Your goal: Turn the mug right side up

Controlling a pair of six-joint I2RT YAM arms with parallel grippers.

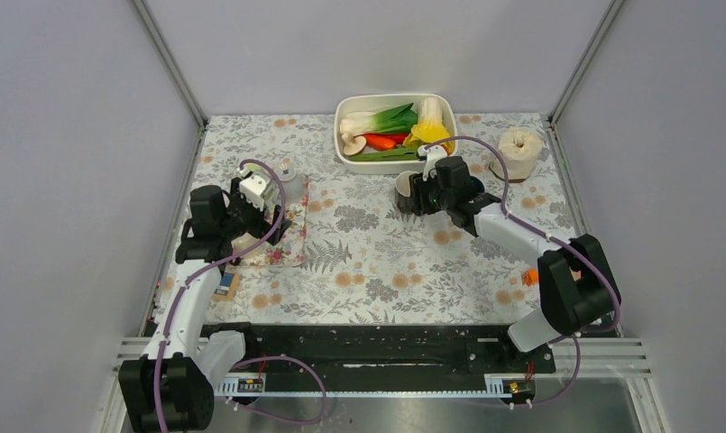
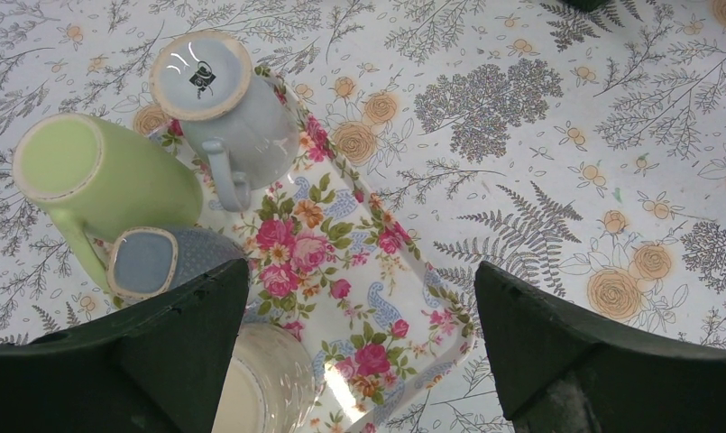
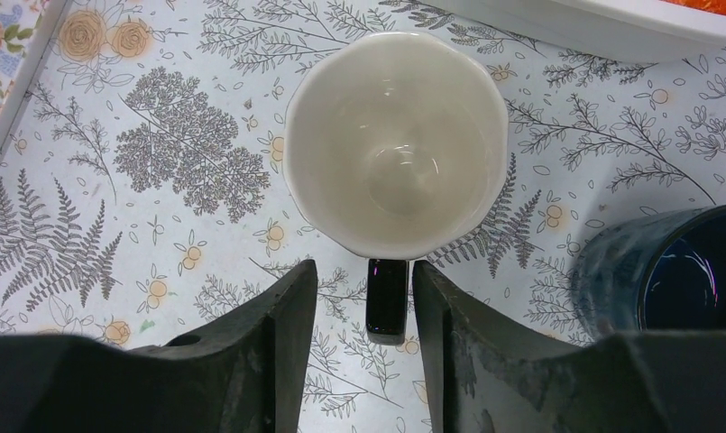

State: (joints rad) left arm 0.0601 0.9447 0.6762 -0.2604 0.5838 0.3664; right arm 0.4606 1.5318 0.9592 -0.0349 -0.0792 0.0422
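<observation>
Your right pincer (image 3: 363,289) stands slightly parted astride the black handle (image 3: 387,302) of the white mug (image 3: 395,135), upright on the table (image 3: 160,225) beside a dark cup (image 3: 611,271), while your left pincer (image 2: 361,298) gapes wide and empty above a floral tray (image 2: 296,253).

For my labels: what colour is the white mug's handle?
Black. The handle contrasts with the mug; the right wrist view shows it best.

Glossy glazed white mug (image 3: 395,144); smooth printed tablecloth (image 3: 160,162); shiny floral tray (image 2: 341,271).
</observation>
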